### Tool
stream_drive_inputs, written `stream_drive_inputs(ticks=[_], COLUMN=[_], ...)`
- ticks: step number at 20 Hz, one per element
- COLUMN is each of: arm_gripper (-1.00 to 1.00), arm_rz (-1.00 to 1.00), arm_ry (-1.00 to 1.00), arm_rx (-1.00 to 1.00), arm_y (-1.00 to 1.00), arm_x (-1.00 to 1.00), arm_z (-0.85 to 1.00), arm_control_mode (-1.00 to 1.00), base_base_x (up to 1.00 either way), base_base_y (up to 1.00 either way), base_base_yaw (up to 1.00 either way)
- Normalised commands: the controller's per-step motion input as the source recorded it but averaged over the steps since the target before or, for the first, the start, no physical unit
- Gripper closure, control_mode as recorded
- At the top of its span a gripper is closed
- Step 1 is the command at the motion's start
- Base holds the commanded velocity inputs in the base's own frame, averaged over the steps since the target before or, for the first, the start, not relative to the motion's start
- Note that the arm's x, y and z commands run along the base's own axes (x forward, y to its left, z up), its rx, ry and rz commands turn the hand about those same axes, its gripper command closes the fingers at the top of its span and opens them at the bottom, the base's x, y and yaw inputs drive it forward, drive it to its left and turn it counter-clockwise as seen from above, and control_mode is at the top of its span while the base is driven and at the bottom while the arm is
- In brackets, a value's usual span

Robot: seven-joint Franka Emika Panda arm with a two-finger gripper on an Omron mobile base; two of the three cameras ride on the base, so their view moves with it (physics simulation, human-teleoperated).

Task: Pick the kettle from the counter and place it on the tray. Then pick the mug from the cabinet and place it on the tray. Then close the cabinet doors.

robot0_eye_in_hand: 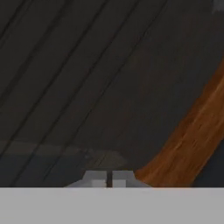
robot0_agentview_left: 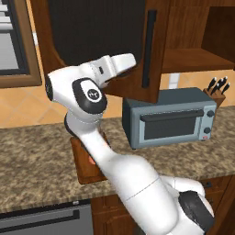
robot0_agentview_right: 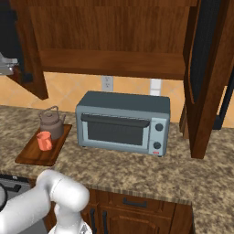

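The kettle (robot0_agentview_right: 51, 122) and the coral mug (robot0_agentview_right: 44, 140) both stand on the tray (robot0_agentview_right: 34, 157), which lies on the counter (robot0_agentview_right: 137, 171) left of the toaster oven. My arm hides most of the tray (robot0_agentview_left: 81, 167) in the left base view. The cabinet (robot0_agentview_right: 109, 64) stands open, its shelf bare. My gripper (robot0_eye_in_hand: 108, 179) is shut and holds nothing. It sits close against the dark mesh panel of the left cabinet door (robot0_agentview_left: 92, 32), near the door's lower edge. The hand (robot0_agentview_right: 5, 64) shows in front of that door (robot0_agentview_right: 28, 68). The right door (robot0_agentview_right: 205, 77) is swung wide open.
A grey toaster oven (robot0_agentview_left: 170, 117) sits on the counter under the cabinet. A knife block (robot0_agentview_left: 218, 89) stands at the back right. The left door's black bar handle (robot0_agentview_left: 149, 48) is right of my hand. A dishwasher front (robot0_agentview_left: 41, 222) lies below the counter edge.
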Motion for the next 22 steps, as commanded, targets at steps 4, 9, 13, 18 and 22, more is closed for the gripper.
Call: stream_drive_inputs(ticks=[4, 9, 13, 18, 22], arm_gripper=[1.0, 1.0, 1.0, 1.0, 1.0], arm_rz=[0.3, 0.39, 0.42, 0.39, 0.29], arm_ry=[0.38, 0.37, 0.3, 0.13, 0.0], arm_rx=[0.01, 0.0, 0.0, 0.01, 0.06], arm_y=[-0.99, -0.83, -0.72, -0.17, 0.0], arm_x=[0.42, 0.58, 0.88, 1.0, 1.0], arm_z=[0.0, -0.04, -0.31, -0.51, -0.18], arm_control_mode=[-1.0, -1.0, -1.0, -1.0, -1.0], base_base_x=[0.0, 0.0, 0.0, 0.0, 0.0], base_base_y=[0.0, 0.0, 0.0, 0.0, 0.0], base_base_yaw=[0.0, 0.0, 0.0, 0.0, 0.0])
